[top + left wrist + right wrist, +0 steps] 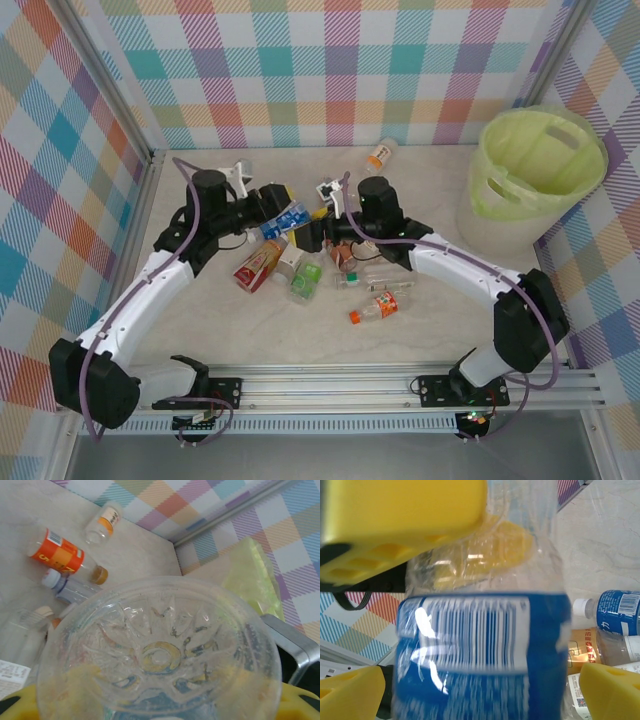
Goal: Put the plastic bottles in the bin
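One blue bottle (290, 218) is off the table, held in the air at the centre of the workspace, just toward 11 o'clock from the pile.

Left gripper (280, 212): pinching the blue bottle. Its wrist camera looks straight onto the clear ribbed bottom, with yellow pads at either lower corner.

Right gripper (480, 690): jaws spread wide, one yellow pad on each side of the blue label. The pads seem to stand just clear of the plastic, though the close blur makes a light touch hard to rule out. It reads as a handover from left to right, not yet closed.

Bin (500, 195): stands at 2 o'clock on the right arm's side, well apart from both grippers. From above, its inside reads as bare lime bag, though the folds could hide something low down.

Progress, as a judgement: early. Nothing is surely binned, and the first bottle is only midway.

Left to do:
- The pile sits at centre, spreading toward 6 o'clock. It includes a red-labelled bottle (258, 265), a green-capped bottle (305, 282) and an orange-capped bottle (375, 308), with several clear ones lying between and touching.
- A lone orange-labelled bottle (381, 153) lies at 12 o'clock by the back wall.

Every one of these lies on its side on the table (440, 330). Most of the work remains.
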### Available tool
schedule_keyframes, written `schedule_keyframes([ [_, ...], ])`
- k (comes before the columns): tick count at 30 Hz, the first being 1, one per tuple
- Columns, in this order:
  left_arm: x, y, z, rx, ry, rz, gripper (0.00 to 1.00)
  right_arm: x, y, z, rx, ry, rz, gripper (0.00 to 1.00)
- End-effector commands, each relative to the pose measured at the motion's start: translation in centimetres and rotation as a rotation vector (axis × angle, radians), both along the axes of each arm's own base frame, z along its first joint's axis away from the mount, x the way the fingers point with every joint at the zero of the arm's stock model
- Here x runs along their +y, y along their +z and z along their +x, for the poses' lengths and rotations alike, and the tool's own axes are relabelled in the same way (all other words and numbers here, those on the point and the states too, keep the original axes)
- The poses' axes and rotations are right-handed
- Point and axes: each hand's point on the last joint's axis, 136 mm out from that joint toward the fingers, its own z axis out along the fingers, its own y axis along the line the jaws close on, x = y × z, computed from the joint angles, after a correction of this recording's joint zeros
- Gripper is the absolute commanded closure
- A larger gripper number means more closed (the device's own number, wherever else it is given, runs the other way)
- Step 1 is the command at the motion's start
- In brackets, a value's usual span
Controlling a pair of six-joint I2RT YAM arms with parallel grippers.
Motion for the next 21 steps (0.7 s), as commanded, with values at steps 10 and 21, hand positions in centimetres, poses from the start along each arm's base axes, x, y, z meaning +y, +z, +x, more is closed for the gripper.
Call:
schedule_keyframes([
  [10,-2.5,2.3,-0.2,-0.079,-0.087,-0.019,0.53,-0.4,2.5,0.4,-0.11,-0.06,0.07,0.31],
  [21,-1.8,2.9,0.0,-0.082,-0.04,-0.042,0.0,-4.5,-0.2,3.6,-0.16,-0.308,-0.178,0.46],
])
